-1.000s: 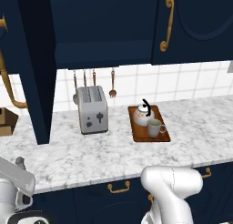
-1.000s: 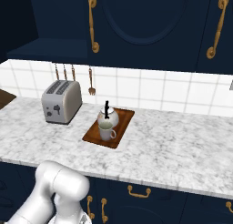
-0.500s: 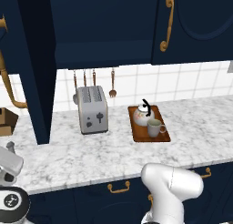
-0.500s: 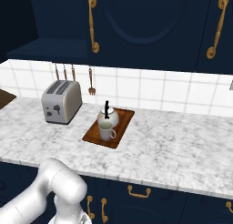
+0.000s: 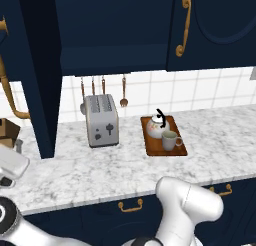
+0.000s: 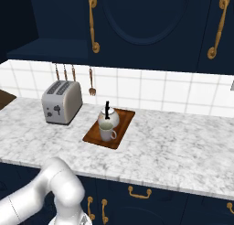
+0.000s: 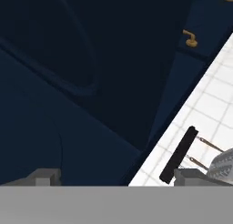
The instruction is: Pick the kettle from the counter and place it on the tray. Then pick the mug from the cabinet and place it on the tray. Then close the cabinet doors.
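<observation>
The white kettle (image 5: 158, 126) (image 6: 109, 117) with its black handle stands on the brown tray (image 5: 154, 147) (image 6: 125, 121). The grey-beige mug (image 5: 170, 140) (image 6: 106, 132) stands just in front of it on the same tray, which lies on the marbled counter (image 5: 100, 165) (image 6: 173, 146). The navy cabinet (image 5: 115, 30) above shows its dark inside. One cabinet door (image 5: 30, 75) stands swung out at the left. My gripper (image 7: 118, 177) is open with nothing between its fingertips (image 7: 45, 177), some way off from a navy door panel (image 7: 68, 82). My hand (image 5: 11, 166) sits low at the left, below that open door.
A silver toaster (image 5: 101, 120) (image 6: 61, 101) stands left of the tray, under a rail of hanging utensils (image 5: 102, 85) (image 6: 73, 73). A cardboard box (image 5: 7, 132) sits at the far left of the counter. Closed navy doors with brass handles (image 5: 182, 25) (image 6: 93, 23) hang above the tray.
My hand has risen a little at the lower left of the left base view, and the arm has swung with it. Kettle, mug and tray stay put.
</observation>
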Motion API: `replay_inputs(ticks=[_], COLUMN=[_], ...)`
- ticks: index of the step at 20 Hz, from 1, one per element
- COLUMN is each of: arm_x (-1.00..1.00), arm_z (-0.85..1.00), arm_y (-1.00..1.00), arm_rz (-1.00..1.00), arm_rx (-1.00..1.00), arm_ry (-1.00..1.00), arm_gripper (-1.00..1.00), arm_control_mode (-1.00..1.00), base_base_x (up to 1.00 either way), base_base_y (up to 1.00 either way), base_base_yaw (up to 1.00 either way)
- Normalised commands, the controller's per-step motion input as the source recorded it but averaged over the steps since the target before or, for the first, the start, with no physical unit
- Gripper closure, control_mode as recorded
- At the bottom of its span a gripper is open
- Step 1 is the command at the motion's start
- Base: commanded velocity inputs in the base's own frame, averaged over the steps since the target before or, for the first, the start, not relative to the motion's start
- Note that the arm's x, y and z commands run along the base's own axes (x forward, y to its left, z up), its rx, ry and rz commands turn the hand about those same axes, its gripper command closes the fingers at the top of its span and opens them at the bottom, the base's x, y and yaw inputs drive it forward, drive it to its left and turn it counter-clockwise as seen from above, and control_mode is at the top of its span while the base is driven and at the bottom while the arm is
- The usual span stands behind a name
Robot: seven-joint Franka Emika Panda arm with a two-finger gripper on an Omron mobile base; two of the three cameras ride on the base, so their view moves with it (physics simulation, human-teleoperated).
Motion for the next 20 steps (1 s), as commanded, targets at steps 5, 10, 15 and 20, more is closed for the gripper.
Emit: replay_inputs(ticks=[5,10,15,20], arm_x=[0.37,0.26,0.04,0.00], arm_z=[0.03,0.22,0.23,0.14], arm_y=[0.00,-0.23,-0.64,-0.92], arm_rz=[-0.27,-0.19,-0.15,-0.14], arm_rx=[0.17,0.20,0.20,0.16], arm_ry=[-0.25,-0.24,-0.19,-0.13], arm_gripper=[-1.00,-1.00,-1.00,-1.00], arm_control_mode=[-1.00,-1.00,-1.00,-1.00], base_base_x=[0.00,0.00,0.00,0.00], base_base_y=[0.00,0.00,0.00,0.00], base_base_yaw=[0.00,0.00,0.00,0.00])
